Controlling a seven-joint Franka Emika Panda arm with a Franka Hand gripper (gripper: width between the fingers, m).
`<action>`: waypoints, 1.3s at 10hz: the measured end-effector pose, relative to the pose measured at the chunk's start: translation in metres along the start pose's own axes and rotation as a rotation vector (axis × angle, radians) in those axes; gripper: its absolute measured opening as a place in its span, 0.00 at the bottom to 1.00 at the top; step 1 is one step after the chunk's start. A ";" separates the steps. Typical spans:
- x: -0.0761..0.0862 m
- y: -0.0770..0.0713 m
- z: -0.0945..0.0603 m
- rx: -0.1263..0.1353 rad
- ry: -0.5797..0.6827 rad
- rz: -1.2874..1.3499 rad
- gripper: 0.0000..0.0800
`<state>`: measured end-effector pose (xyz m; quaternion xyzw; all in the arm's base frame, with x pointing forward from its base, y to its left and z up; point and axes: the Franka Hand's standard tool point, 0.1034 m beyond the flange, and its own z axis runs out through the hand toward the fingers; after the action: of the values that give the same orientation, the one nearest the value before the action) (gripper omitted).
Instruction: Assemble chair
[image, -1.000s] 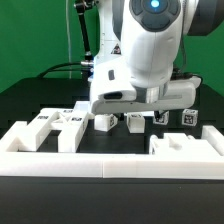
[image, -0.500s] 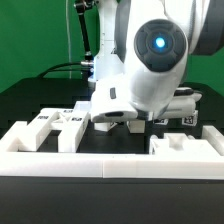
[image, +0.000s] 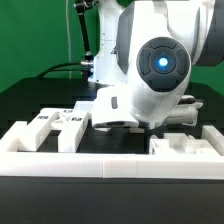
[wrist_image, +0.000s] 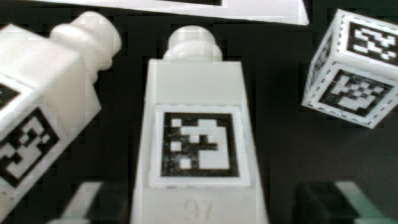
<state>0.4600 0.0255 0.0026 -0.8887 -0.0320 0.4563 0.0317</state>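
1. The arm fills the upper right of the exterior view, and we see it bent low over the black surface.
2. A low white wall runs across the front of that view.
3. The chair is in loose pieces, none joined. We see a tagged white frame with two long posts on the surface at the exterior view's left, just behind the wall.
4. In the wrist view a long square leg lies flat on the surface with one tag facing the camera, its narrowed end pointing away from the claw.
5. A chunkier tagged piece lies just beside the leg on one side. The two do not touch.
6. A small tagged block sits apart from the leg on the other side.
7. The claw is spread wide over the near end of the leg. Its fingers stand one on each side, with a dark gap between each finger and the leg, so it grips nothing. In the exterior view the arm hides the claw.
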 end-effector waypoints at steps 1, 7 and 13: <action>0.000 0.000 0.000 0.000 0.000 0.000 0.36; 0.000 0.000 0.000 0.000 0.000 0.000 0.36; -0.037 -0.021 -0.070 0.007 0.061 0.003 0.36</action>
<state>0.4948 0.0413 0.0746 -0.9022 -0.0280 0.4290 0.0354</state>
